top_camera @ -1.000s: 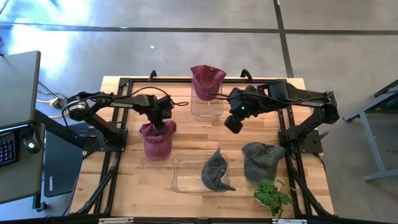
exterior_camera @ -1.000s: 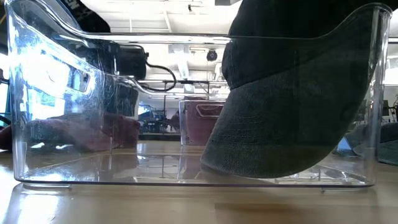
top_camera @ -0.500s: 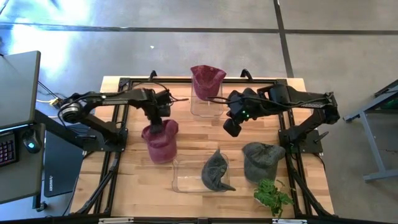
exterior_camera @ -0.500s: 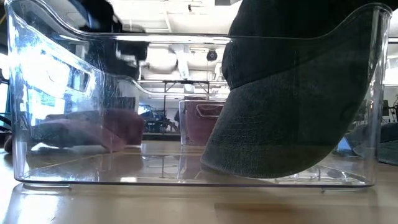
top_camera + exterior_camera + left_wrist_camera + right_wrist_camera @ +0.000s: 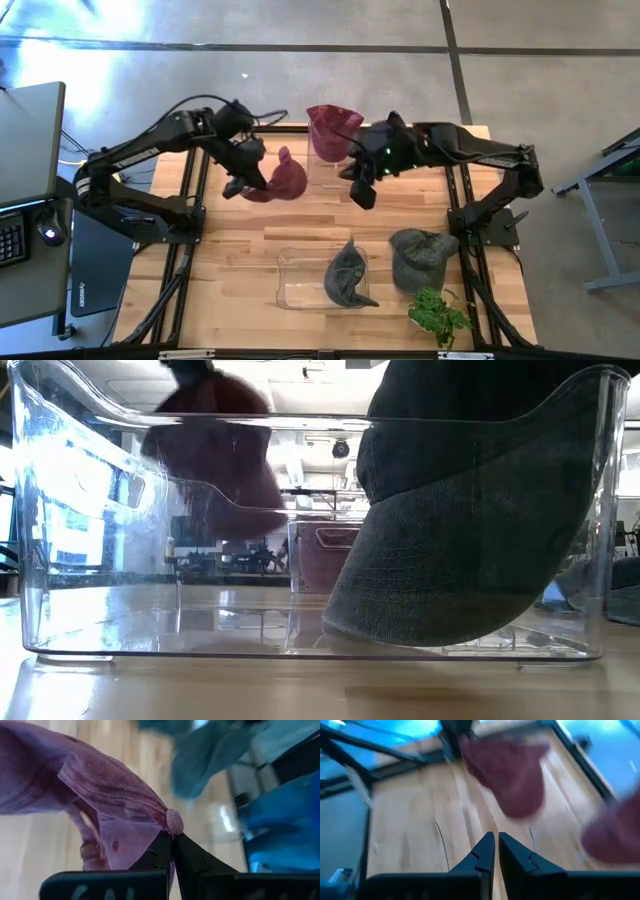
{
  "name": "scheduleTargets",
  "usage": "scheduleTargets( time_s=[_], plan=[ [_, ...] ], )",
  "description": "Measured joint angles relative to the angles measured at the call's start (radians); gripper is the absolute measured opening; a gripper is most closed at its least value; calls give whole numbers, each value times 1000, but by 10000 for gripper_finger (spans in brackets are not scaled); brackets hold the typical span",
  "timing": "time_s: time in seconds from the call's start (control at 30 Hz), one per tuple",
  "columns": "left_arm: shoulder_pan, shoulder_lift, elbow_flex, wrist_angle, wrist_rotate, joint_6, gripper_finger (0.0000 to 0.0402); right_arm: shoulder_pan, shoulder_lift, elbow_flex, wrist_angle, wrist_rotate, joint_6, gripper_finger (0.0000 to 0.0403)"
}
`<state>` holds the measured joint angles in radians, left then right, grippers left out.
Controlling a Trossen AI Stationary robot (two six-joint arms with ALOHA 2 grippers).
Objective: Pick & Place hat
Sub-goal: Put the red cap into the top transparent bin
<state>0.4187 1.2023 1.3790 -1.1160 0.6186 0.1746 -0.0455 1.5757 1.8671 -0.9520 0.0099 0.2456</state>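
Observation:
A maroon hat (image 5: pixel 285 180) hangs in the air over the table's far left part, with my left gripper (image 5: pixel 250 180) shut on it. In the left wrist view its crown (image 5: pixel 100 785) spreads out beyond the shut fingertips (image 5: pixel 172 847). In the low view the hat (image 5: pixel 215 455) shows through the bin wall, high above the tabletop. My right gripper (image 5: pixel 362 192) hovers shut and empty near the table's far middle, its fingers (image 5: pixel 496 847) pointing down at the wood. My left gripper pinches the maroon hat's crown cloth between its two fingers, right beside the top button (image 5: pixel 174 821). The fingers slant downward from the table's left side. The hat is lifted clear of the table and droops from the fingertips.
A clear bin (image 5: pixel 300 280) at the near middle holds a dark grey hat (image 5: pixel 348 275). Another grey hat (image 5: pixel 420 258) lies on the table right of it, by a small plant (image 5: pixel 440 315). A second maroon hat (image 5: pixel 333 130) sits on a clear container at the far edge.
My left gripper has risen and drawn toward the table's far edge, tipping up, and has carried the maroon hat with it. The hat, which lay on the wood, now hangs clear. My right gripper has shifted slightly to the left and turned.

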Motion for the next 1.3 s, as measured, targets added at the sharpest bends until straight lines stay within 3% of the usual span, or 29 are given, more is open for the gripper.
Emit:
scheduleTargets(
  time_s=[0.1, 0.27, 0.37, 0.5, 0.87, 1.0, 1.3],
  plan=[
    [0, 1, 24, -1, 42, -3, 1, -27, 23, 0, 132, -114, -117, 54],
    [0, 5, 28, 47, 89, -32, 1, -64, 105, 0, 257, -292, -242, 137],
    [0, 7, 27, 92, 120, -67, 1, -74, 164, -1, 284, -305, -316, 182],
    [0, 7, 27, 145, 158, -97, 1, -76, 215, -1, 334, -247, -383, 215],
    [0, 7, 27, 201, 161, -135, 1, -96, 223, -1, 437, -274, -399, 218],
    [0, 7, 27, 201, 161, -154, 1, -106, 218, 0, 448, -330, -375, 222],
    [0, 23, 27, 213, 190, -157, 0, -111, 231, 0, 464, -342, -473, 219]
  ],
)
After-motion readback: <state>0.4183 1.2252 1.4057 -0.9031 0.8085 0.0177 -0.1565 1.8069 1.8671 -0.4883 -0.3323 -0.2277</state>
